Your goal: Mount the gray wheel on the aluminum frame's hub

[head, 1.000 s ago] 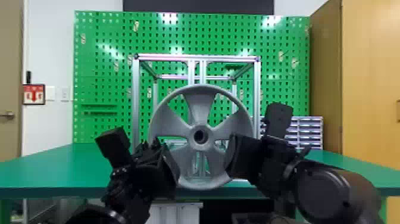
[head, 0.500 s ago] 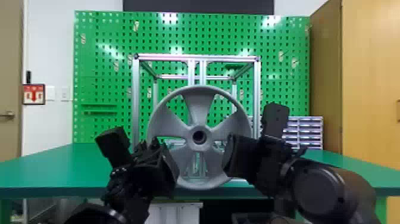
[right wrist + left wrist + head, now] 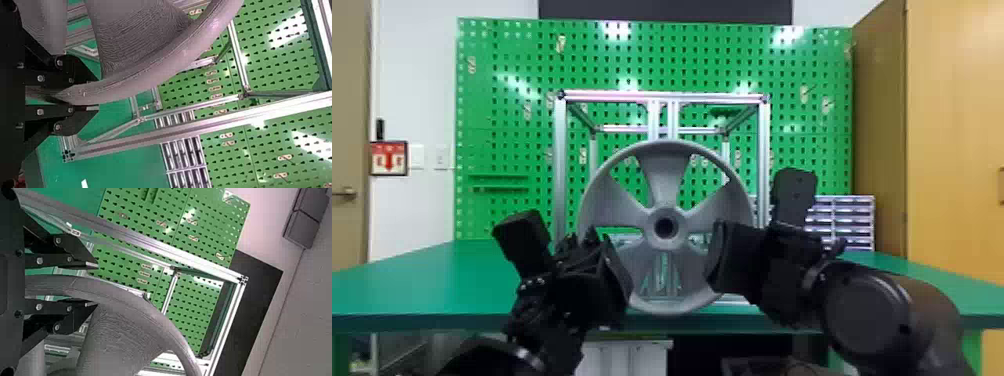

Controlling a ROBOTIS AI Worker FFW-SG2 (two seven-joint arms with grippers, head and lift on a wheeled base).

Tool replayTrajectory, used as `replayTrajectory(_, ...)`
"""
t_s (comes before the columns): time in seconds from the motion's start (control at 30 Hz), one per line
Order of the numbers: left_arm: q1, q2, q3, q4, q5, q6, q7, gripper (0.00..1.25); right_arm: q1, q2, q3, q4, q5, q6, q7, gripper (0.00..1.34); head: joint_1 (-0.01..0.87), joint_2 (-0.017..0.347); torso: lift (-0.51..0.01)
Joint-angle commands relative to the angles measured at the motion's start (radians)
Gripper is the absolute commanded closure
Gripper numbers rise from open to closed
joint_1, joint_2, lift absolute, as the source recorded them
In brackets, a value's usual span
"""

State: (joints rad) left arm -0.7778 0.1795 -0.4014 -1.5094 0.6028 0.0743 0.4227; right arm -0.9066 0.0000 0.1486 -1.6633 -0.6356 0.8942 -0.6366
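Wheel (image 3: 668, 172): upright in front of the frame (image 3: 707, 97), face on; likely being lined up for mounting.
Right gripper (image 3: 97, 91): clamped on the rim (image 3: 156, 72), at frame's lower right.
Left gripper (image 3: 94, 284): astride the rim, at frame's lower left, with fingers parted and some slack; best closed gently, without twisting the wheel.
Bore (image 3: 664, 227): between the frame's outer uprights; to be centred on the hub before any push.
Hub: hidden; no telling whether already met.
Push: slow, straight toward the frame, equal from both sides; at the first catch, better eased back and re-centred than forced. Liable to jam if tilted.
Table (image 3: 457, 280): green, smooth, under the frame.
Pegboard (image 3: 507, 120): green, behind the frame.
Drawers (image 3: 852, 215): right of the frame, low.
Cabinet (image 3: 952, 125): wooden, farther right of the frame.
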Motion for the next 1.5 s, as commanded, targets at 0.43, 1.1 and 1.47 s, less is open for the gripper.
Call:
replayTrajectory(0.43,-0.018,-0.003,0.001,0.021,-0.026,0.015,0.005,0.89,-0.023,0.001,-0.009,0.057,-0.006,-0.009,0.023,1.14,-0.005,0.006,-0.499)
replayTrajectory(1.1,-0.080,-0.008,0.004,0.106,-0.052,0.032,0.015,0.88,-0.067,0.001,-0.004,0.128,0.031,-0.018,0.048,1.14,-0.005,0.006,-0.499)
replayTrajectory(1.47,-0.109,-0.017,0.012,0.169,-0.074,0.035,0.019,0.88,-0.098,0.001,-0.001,0.195,0.051,-0.043,0.048,1.14,-0.005,0.006,-0.499)
